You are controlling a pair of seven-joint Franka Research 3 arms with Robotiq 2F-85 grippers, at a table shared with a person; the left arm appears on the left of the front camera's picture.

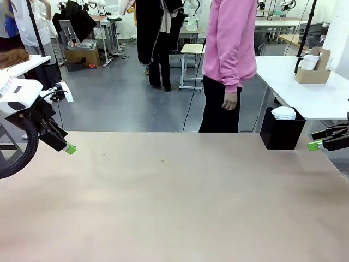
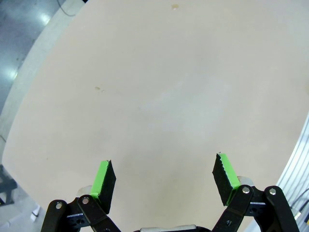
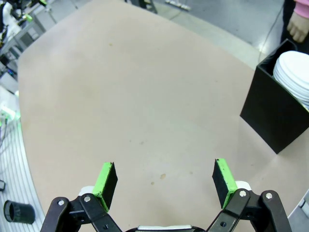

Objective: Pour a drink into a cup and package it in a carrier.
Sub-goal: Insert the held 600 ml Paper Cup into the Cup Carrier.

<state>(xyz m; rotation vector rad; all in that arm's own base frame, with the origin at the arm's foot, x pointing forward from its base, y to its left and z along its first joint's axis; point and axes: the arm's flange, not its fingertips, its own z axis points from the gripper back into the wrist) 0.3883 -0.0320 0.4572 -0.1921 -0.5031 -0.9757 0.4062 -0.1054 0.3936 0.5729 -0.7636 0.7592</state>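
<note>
A: Item one, the tabletop?
B: Beige, matte, with a few small specks near the middle. Nothing stands on its near or central area.

A: Left pincer?
B: At the left edge, hanging above the tabletop surface, green pads pointing down and to the right. From its wrist camera, the left pincer has its fingers spread wide apart with only bare tabletop between them. It holds nothing.

A: Right pincer?
B: At the right edge, level with the far part of the tabletop, a green pad pointing left. From its own wrist camera, the right pincer also stands fully apart, empty, over bare surface.

A: Black box?
B: At the far right corner of the tabletop, just beside the right pincer. Open-topped, holding a stack of white lids. The right wrist camera shows the same black box with the white lids inside.

A: The carrier?
B: Brown cardboard, on a separate white table far right, well apart from both pincers. A white cup sits in it.

A: Person?
B: Standing at the far side in a pink top and dark trousers, one hand hanging down, near the black box.
</note>
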